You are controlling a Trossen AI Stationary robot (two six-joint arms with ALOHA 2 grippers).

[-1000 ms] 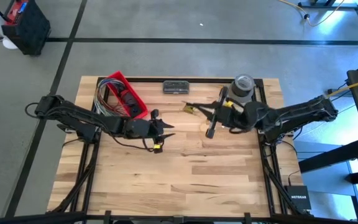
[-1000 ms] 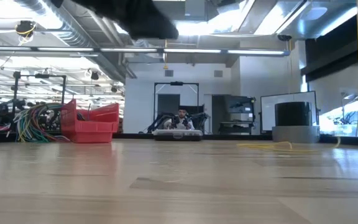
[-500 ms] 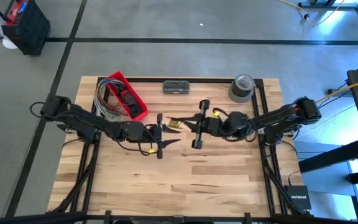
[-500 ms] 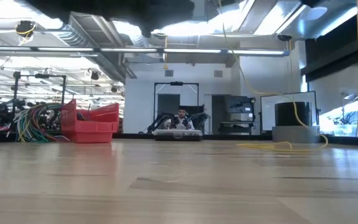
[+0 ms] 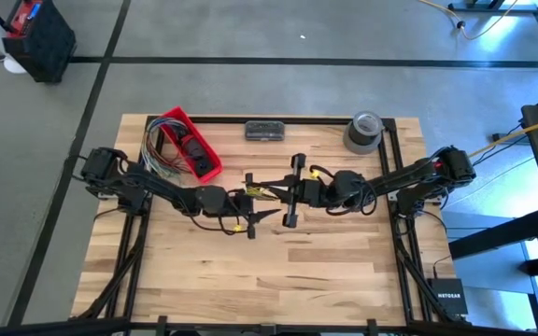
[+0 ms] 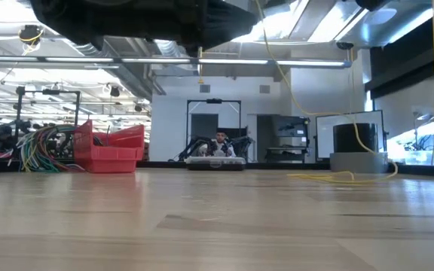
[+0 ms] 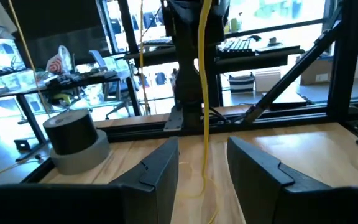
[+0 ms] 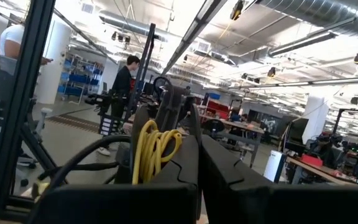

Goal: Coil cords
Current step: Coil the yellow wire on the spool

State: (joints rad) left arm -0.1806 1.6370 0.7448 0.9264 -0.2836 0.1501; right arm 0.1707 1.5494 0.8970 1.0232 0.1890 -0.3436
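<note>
- Right gripper (image 5: 271, 186) hangs over mid-table, fingers pressed together on a small bunch of yellow cord loops (image 8: 156, 147); the right wrist view shows the loops bulging just beside the fingers (image 8: 180, 163).
- Left gripper (image 5: 247, 199) faces it, almost touching, fingers (image 7: 157, 167) spread; a single strand of the cord (image 7: 204, 93) hangs straight down between them and curls onto the wood.
- Risk: if the left gripper closes off-centre, the limp strand probably slips past a pad and the handover fails.
- Risk: the pinched bunch looks loose; a tug from the trailing length could likely pull loops free and undo the coil.
- Risk: the two grippers are very close, so a small misalignment could knock fingertip against fingertip.
- Risk: the tail (image 6: 337, 176) lies on the table near the tape roll (image 5: 364, 131) and may snag there.
- Surface: pale butcher-block table (image 5: 344, 271), dark frame edge. Far side holds a red bin (image 5: 187, 142) with multicoloured wires (image 6: 42, 149), and a small dark case (image 5: 264, 131).
- Room: grey concrete floor with dark lines, open workshop, ceiling ducts, benches; one person (image 8: 124, 84) stands in the distance, another person (image 6: 219, 143) sits behind the table.
</note>
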